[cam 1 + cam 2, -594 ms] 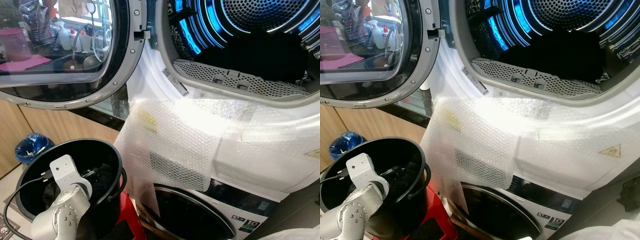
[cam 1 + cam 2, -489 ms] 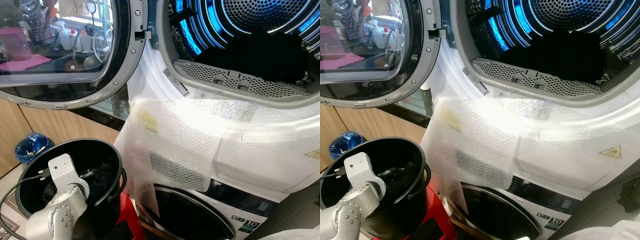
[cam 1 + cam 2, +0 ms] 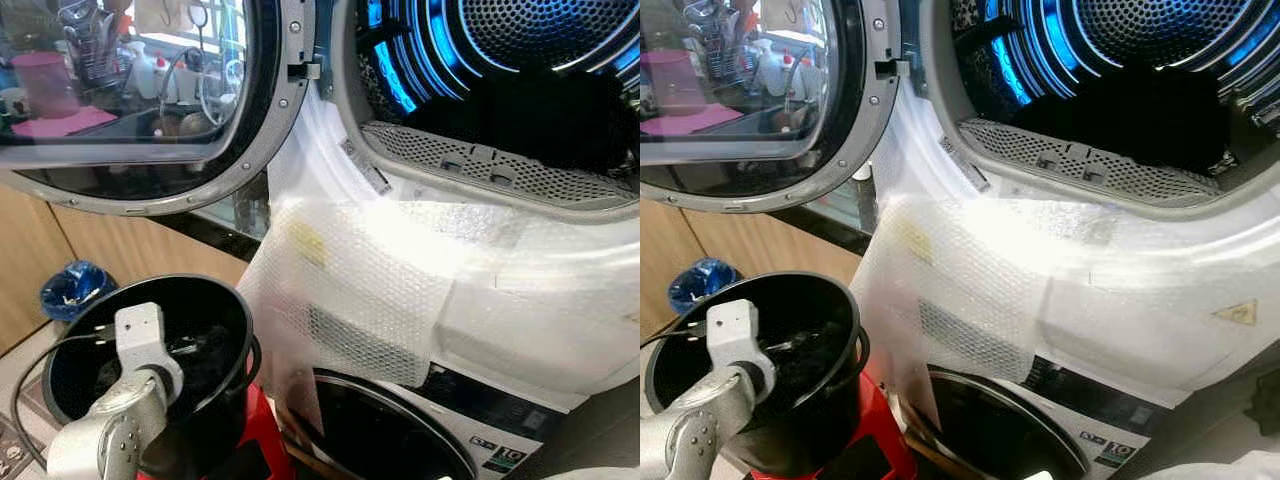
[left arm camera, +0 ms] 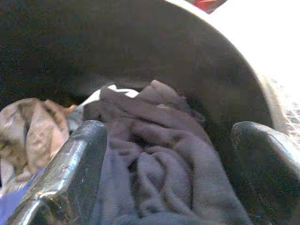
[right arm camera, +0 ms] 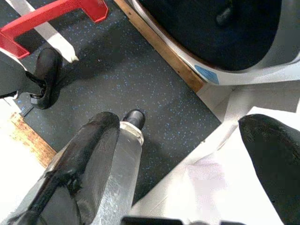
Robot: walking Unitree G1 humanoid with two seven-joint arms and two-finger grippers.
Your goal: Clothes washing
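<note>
- Left gripper (image 4: 168, 164) is down inside the black bucket (image 3: 70, 345), fingers spread wide on either side of the dark garment (image 4: 154, 154), nothing pinched yet.
- That cloth sits bunched on top of the pile: soft, light, floppy by the look of it. A raised fold in the middle looks like the best spot to bite.
- Right gripper (image 5: 187, 159) hangs idle over the floor mat (image 5: 154, 98), fingers apart, empty.
- Beyond, the upper drum (image 3: 1120, 60) stands open, dark laundry (image 3: 1130, 110) inside.

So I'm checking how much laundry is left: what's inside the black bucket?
Inside the black bucket, a crumpled dark garment lies between the left gripper's open fingers, beside a tan piece. Anything beneath is covered.
</note>
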